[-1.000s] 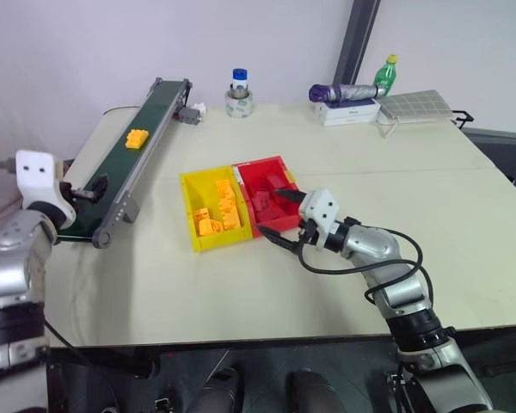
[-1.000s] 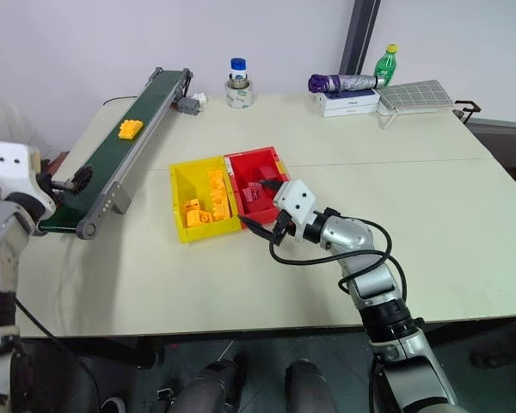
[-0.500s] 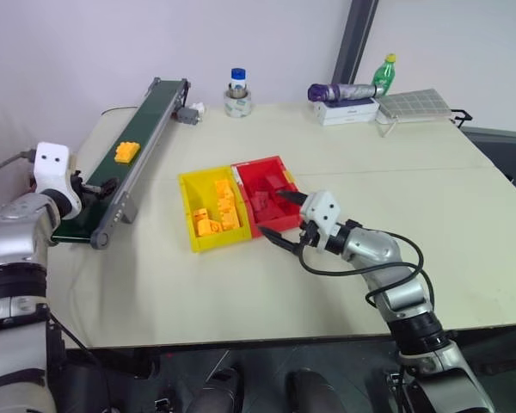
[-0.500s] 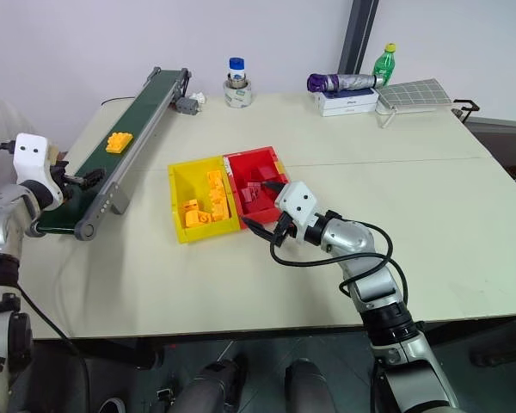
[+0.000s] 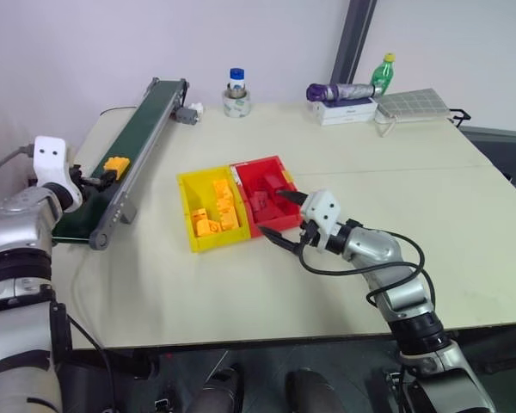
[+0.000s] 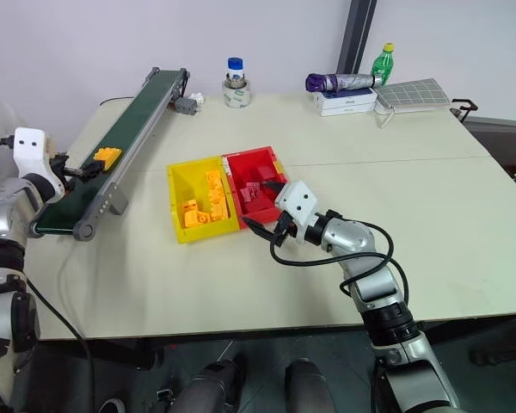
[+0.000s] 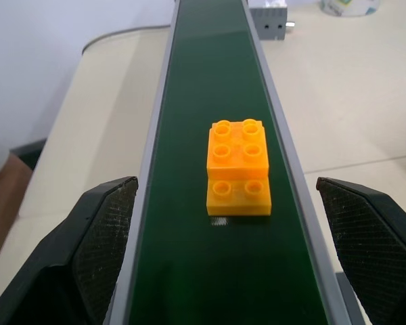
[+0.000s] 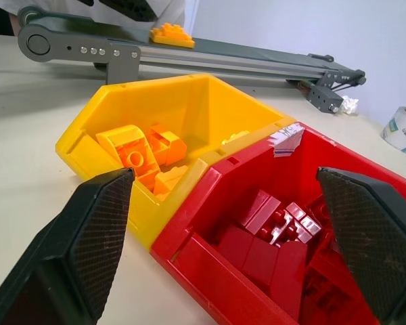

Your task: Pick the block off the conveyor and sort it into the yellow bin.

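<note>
The orange-yellow block [image 7: 237, 166] lies studs-up on the dark-green conveyor [image 5: 150, 112], near its close end. My left gripper [image 5: 101, 179] hovers low over that end, pointing along the belt. It is open, its fingers [image 7: 101, 230] spread to either side of the block's near edge without touching it. The yellow bin [image 5: 186, 211] sits mid-table and holds several orange bricks. My right gripper [image 5: 279, 219] is open and empty, at the near right corner of the red bin [image 5: 271, 163] beside the yellow one.
The red bin holds several red bricks. A grey motor [image 5: 187, 114] sits at the belt's far end. A tape roll with a small bottle [image 5: 238, 99], a folded umbrella on a white box [image 5: 344, 101], a green bottle [image 5: 383, 73] and a grid tray [image 5: 417, 105] line the back edge.
The block has ridden down the belt toward my left gripper. The left hand has dropped and reached forward to the belt's near end. The right arm has stayed still.
</note>
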You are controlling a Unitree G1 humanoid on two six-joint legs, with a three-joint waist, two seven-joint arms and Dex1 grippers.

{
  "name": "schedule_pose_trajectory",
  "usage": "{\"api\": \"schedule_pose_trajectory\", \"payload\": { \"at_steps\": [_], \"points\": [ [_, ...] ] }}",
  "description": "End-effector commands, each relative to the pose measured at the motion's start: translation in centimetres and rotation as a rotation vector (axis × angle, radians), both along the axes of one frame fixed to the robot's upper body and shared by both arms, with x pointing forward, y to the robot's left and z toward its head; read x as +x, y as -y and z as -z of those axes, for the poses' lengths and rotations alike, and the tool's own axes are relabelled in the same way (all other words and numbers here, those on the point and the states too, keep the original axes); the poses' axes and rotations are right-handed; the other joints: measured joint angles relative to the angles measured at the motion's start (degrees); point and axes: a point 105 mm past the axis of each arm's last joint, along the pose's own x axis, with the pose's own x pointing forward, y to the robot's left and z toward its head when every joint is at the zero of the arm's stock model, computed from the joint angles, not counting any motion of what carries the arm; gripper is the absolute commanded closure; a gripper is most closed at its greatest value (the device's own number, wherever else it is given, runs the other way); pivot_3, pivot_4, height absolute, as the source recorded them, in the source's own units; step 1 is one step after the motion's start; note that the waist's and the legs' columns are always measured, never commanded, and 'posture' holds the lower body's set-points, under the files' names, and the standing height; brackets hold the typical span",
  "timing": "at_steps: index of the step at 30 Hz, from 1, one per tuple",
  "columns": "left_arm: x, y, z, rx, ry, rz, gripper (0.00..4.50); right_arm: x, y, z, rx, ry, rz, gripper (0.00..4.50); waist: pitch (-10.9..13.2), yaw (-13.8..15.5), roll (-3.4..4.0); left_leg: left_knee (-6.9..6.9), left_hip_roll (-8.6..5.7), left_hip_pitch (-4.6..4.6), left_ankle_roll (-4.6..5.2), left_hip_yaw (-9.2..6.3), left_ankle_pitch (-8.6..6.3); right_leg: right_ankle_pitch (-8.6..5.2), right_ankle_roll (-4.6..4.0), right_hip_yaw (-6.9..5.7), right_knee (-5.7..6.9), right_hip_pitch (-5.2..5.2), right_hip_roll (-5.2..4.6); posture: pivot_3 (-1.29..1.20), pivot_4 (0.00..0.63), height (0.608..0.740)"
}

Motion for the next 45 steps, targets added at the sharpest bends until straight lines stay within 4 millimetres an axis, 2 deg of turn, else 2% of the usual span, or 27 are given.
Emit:
{"api": "schedule_pose_trajectory", "payload": {
  "at_steps": [1,12,15,18,20,22,24,28,34,37,41,45],
  "points": [
    [0.3,0.2,-1.7,-0.02,0.063,0.011,0.04,-0.5,-0.1,-1.5,0.017,0.059,-0.011,0.0,0.0,0.02,0.0,0.0,0.0,0.0,0.0,0.0,0.0,0.0,0.0,0.0,0.0,0.0,0.0,0.0,0.15,0.74],
    [0.1,0.5,0.1,-0.062,0.029,0.009,0.04,-0.6,-0.1,-1.4,0.016,0.059,-0.01,0.0,0.0,-0.06,0.0,0.03,0.0,0.0,0.01,0.0,0.0,0.03,0.05,0.0,0.02,0.01,0.0,0.0,0.15,0.74],
    [-0.1,0.2,0.8,-0.082,0.0,-0.015,0.78,-0.6,-0.1,-1.4,0.015,0.06,-0.009,0.0,0.0,-0.09,-0.01,0.04,0.0,0.0,0.01,0.0,0.0,0.03,0.05,0.0,0.03,0.01,0.0,0.0,0.15,0.74],
    [-0.5,-0.3,1.6,-0.099,-0.024,-0.05,2.39,-0.6,-0.1,-1.4,0.016,0.06,-0.009,0.0,0.0,-0.14,-0.01,0.05,0.0,0.0,0.01,0.0,0.01,0.03,0.05,0.0,0.03,0.01,0.0,0.0,0.15,0.74],
    [-0.8,-0.4,1.7,-0.114,-0.027,-0.043,3.2,-0.6,-0.1,-1.4,0.018,0.06,-0.009,0.0,-0.01,-0.12,-0.01,0.05,0.0,0.0,0.01,0.0,0.01,0.04,0.05,0.0,0.05,0.01,0.01,0.0,0.15,0.74],
    [-0.9,-0.4,1.2,-0.111,0.003,-0.046,3.14,-0.6,-0.1,-1.4,0.017,0.06,-0.009,0.0,-0.01,-0.07,-0.01,0.06,0.0,0.01,0.0,0.0,0.01,0.04,0.05,0.0,0.06,0.01,0.01,0.0,0.15,0.74],
    [-0.8,0.3,-0.4,-0.149,0.073,-0.018,3.14,-0.5,-0.1,-1.4,0.018,0.059,-0.009,0.0,-0.01,-0.01,-0.02,0.08,0.0,0.01,0.0,0.0,0.01,0.04,0.05,0.0,0.06,0.02,0.01,0.0,0.15,0.74],
    [-0.8,3.0,-4.1,-0.17,0.221,0.101,3.14,-0.5,-0.2,-1.4,0.017,0.057,-0.013,0.0,-0.02,0.28,-0.04,0.11,-0.01,0.01,0.0,-0.01,0.01,0.04,0.05,0.0,0.04,0.07,-0.01,0.0,0.15,0.74],
    [-0.7,7.1,-7.0,-0.195,0.296,0.215,3.14,-0.5,-0.3,-1.4,0.018,0.059,-0.015,0.0,-0.03,0.0,-0.05,0.12,-0.01,0.02,0.0,-0.01,0.01,0.04,0.06,0.0,0.05,0.07,0.0,0.0,0.15,0.74],
    [-0.6,9.5,-7.1,-0.209,0.286,0.282,3.14,-0.5,-0.3,-1.4,0.019,0.059,-0.012,0.0,-0.03,-0.05,-0.05,0.12,-0.01,0.02,0.0,0.0,0.02,0.05,0.07,0.0,0.05,0.06,0.0,0.0,0.15,0.74],
    [-0.6,15.7,-5.9,-0.25,0.256,0.453,3.14,-0.5,-0.2,-1.4,0.022,0.061,-0.004,0.0,-0.03,0.29,-0.05,0.14,-0.01,0.02,0.0,0.0,0.02,0.05,0.07,0.0,0.05,0.09,0.0,0.0,0.15,0.74],
    [-0.2,17.4,-4.2,-0.225,0.206,0.461,3.14,-0.5,0.1,-1.6,0.025,0.066,0.013,0.0,-0.03,-0.08,-0.05,0.21,-0.03,0.02,0.01,0.02,0.03,0.09,0.11,0.02,0.05,0.13,0.0,0.0,0.15,0.74]
  ]
}}
